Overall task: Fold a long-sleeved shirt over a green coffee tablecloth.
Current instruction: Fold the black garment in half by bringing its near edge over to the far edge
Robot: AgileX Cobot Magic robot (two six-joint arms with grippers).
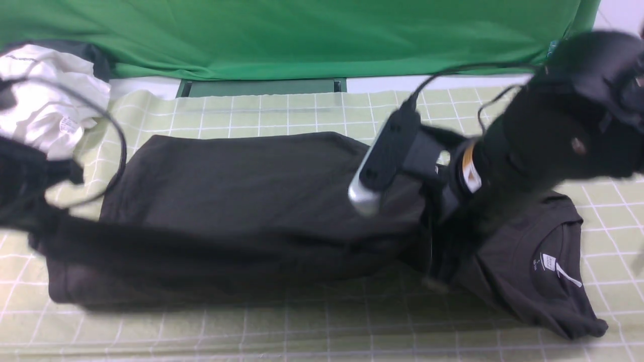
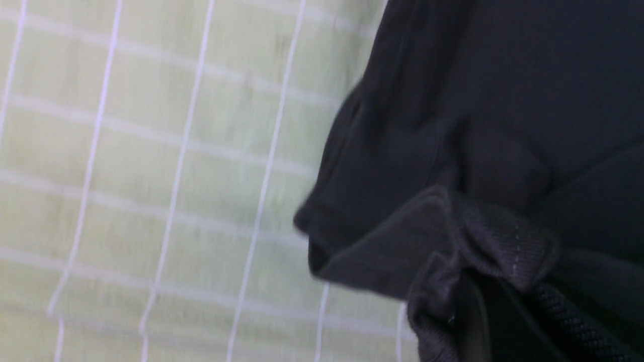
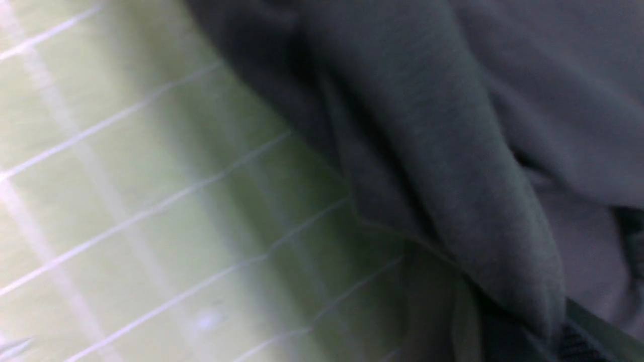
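Note:
The long-sleeved shirt [image 1: 251,186], black, lies across the green coffee tablecloth [image 1: 302,110], its collar and white neck label [image 1: 548,262] at the right. The near side of the shirt's body stretches in a blurred band. My left gripper [image 1: 35,226] is at the far left; in the left wrist view it [image 2: 508,301] is shut on the bottom hem [image 2: 503,241] of the shirt [image 2: 503,75]. My right gripper [image 1: 437,274] is down at the shoulder, where it [image 3: 523,322] is shut on a fold of the shirt [image 3: 453,125]. The "SNOW MOUNTAIN" print is hidden.
A white garment [image 1: 45,100] is bunched at the back left, partly on the tablecloth. Plain bright-green fabric [image 1: 302,35] hangs behind the table. Grid cloth shows beside the shirt in both wrist views [image 2: 151,176] [image 3: 126,201]. Both arms are motion-blurred.

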